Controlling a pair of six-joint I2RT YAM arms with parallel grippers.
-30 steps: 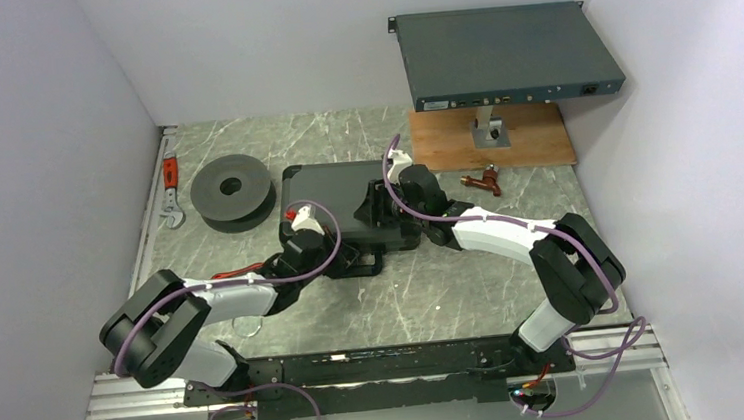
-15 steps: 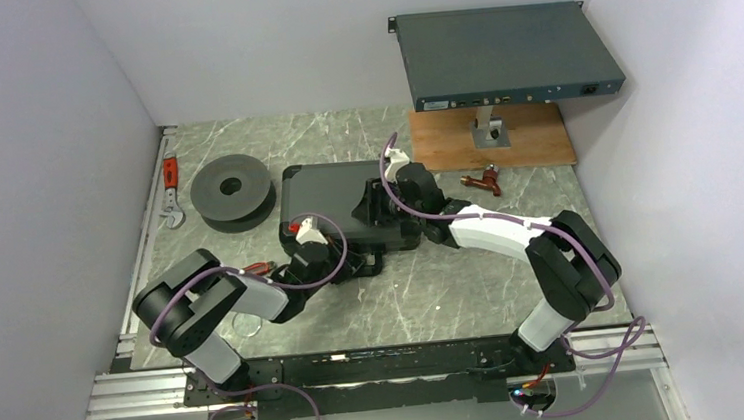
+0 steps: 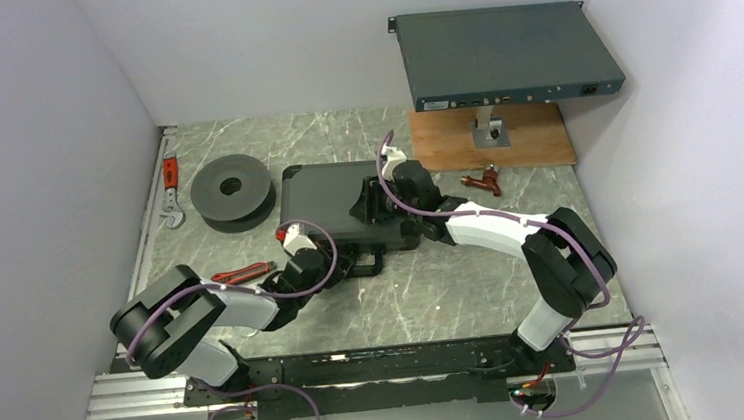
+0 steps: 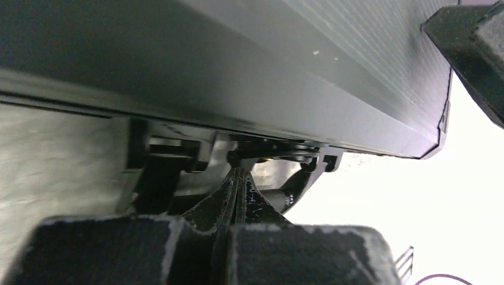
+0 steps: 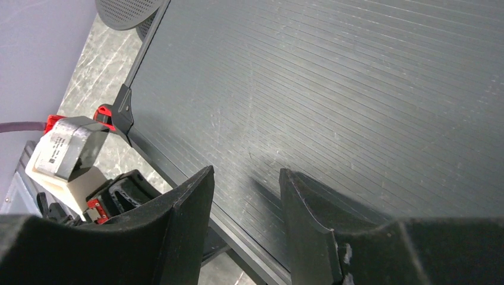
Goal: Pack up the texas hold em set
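Pale walls enclose a grey marbled table (image 3: 475,292), at whose middle the black briefcase (image 3: 327,195) is laid flat with its lid down. Its contents are hidden, so packing is judged nearly done, with perhaps only fastening left. The right gripper (image 5: 246,178) is held over the ribbed lid, jaws narrowly apart and empty, as its wrist view shows. The left gripper (image 4: 236,173), jaws pressed together, is shown by its own camera at the front-edge fittings (image 4: 172,155).

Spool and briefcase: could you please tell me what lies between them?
Only a narrow bare strip of marbled table separates spool and briefcase, in the top view.
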